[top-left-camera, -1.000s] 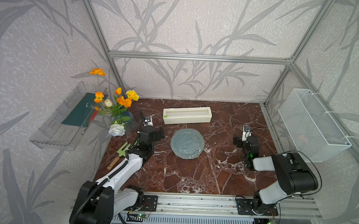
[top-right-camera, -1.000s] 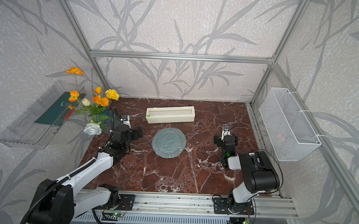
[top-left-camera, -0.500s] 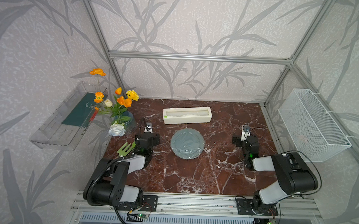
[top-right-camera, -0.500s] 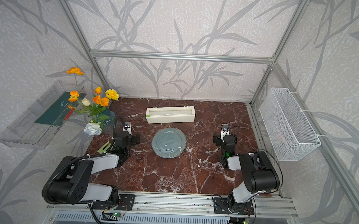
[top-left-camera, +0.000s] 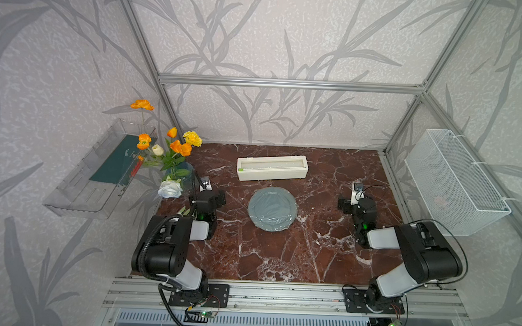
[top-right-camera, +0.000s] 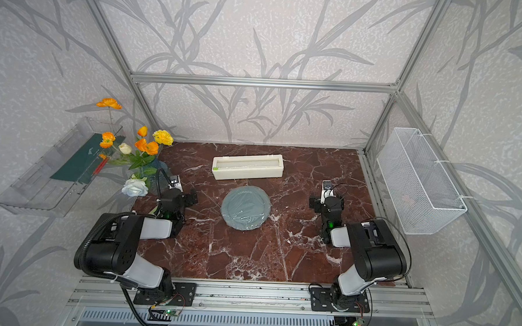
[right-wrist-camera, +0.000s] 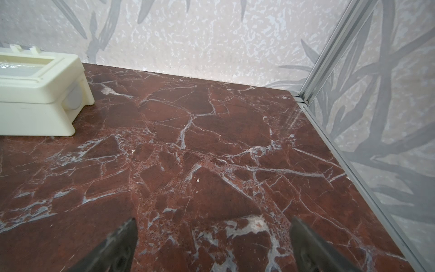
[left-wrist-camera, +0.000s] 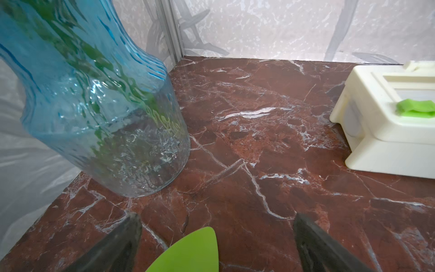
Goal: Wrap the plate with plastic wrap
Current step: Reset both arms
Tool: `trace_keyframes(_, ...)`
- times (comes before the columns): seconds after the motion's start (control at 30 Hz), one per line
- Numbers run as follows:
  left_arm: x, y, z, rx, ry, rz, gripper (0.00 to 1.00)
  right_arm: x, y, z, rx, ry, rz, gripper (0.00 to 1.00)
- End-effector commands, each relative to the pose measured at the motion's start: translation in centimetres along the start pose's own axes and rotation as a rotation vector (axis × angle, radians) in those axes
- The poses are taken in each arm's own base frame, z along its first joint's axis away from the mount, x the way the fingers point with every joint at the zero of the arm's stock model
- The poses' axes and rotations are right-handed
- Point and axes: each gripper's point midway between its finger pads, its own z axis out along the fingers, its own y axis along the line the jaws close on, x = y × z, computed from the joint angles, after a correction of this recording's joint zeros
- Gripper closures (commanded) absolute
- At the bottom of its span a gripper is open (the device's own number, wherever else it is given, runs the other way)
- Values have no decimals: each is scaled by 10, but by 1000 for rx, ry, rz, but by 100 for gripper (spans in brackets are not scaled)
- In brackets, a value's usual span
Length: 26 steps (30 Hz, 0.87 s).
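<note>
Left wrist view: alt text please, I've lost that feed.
The left gripper, open, hangs over red-brown marble table with a lime-green pointed tip between its fingers. A blue ribbed glass vase of green stems stands ahead on one side, the green-tabbed end of the cream dispenser box on the other.

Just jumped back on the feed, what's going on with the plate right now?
Nothing is being handled at this moment. The plate lies flat in front of the cream dispenser box, with plastic wrap crinkled over it; whether the film's edges are tucked under cannot be told. The left pincer, close to the blue glass vase, and the right pincer are both open and empty, one on either side of the plate.
</note>
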Motion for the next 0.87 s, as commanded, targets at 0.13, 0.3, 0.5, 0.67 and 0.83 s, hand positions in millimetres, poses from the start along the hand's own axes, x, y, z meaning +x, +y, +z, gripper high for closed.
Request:
trace_keyframes(0.13, -11, 0, 1, 1, -19, -30, 0, -2, 2, 0, -6, -15, 0, 1)
trace_keyframes(0.3, -11, 0, 1, 2, -18, -31, 0, -2, 2, 0, -6, -15, 0, 1)
trace_keyframes(0.5, -12, 0, 1, 3, -19, -31, 0, -2, 2, 0, -6, -17, 0, 1)
trace_keyframes(0.67, -10, -15, 2, 92, -7, 3, 0, -2, 2, 0, -6, -15, 0, 1)
trace_keyframes(0.83, -10, -17, 3, 133, 5, -6, 0, -2, 2, 0, -6, -16, 0, 1)
